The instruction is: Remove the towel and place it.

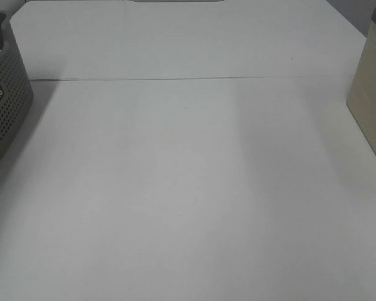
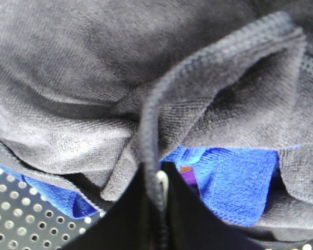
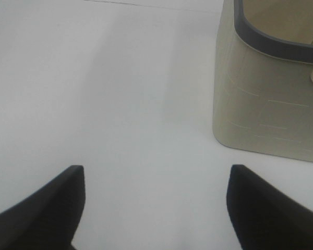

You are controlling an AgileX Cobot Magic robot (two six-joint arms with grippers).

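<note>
White table (image 1: 188, 188), grey perforated basket (image 1: 6, 113) left, beige bin (image 1: 371, 119) right

Looks like a robot lab / test setup; plain white bench (image 1: 188, 188) w/ a seam across it; grey perforated plastic basket (image 1: 6, 113) at left edge, beige bin (image 1: 371, 106) at right; bare, staged layout

Plush cloth towel (image 2: 83, 67) w/ stitched hem.

The towel (image 2: 94, 78) is seen in charcoal grey, its hem finely ribbed. A cloth (image 2: 235, 182) is shown in bright blue. The basket (image 1: 6, 106) is coloured grey and dotted with rows of holes — the bin (image 1: 373, 113) is beige, dark-rimmed — and the table (image 1: 188, 188) is white.
</note>
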